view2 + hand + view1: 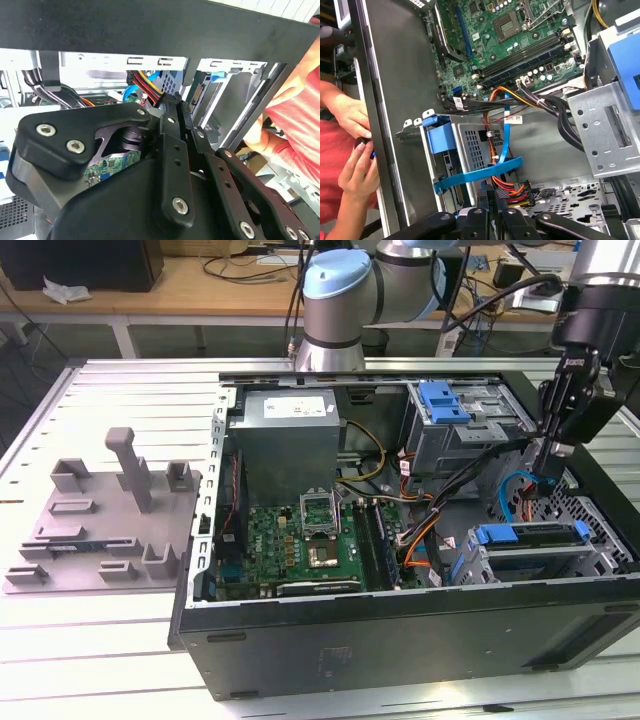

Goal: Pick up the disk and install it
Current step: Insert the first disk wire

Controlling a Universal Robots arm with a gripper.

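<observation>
robot at work on an open computer: the arm's gripper [546,462] is hanging inside the computer case [400,640], low over the corner on the exterior view's right. its fingers [485,202] are sitting drawn together with barely a slit between them. the tips are most likely closed on something thin, right by a bundle of red and orange wires [512,192] and a blue flat cable [506,150]; whether they are holding either one cannot be told.

the disk [530,536] is lying flat in a metal drive cage [472,142] by the case's wall, near the gripper but apart from its fingers, with its bright blue carrier frame showing on top.

further along the case, a green motherboard [300,540] is lying exposed beside a grey power-supply box [285,435], and a second blue carrier [445,402] is sitting in the bay at the far side.

outside the case wall, a person's hands [355,165] are pinching a small dark object in the first wrist view. on the exterior view's left, a grey moulded fixture [100,520] is resting on the slatted table [100,650].
</observation>
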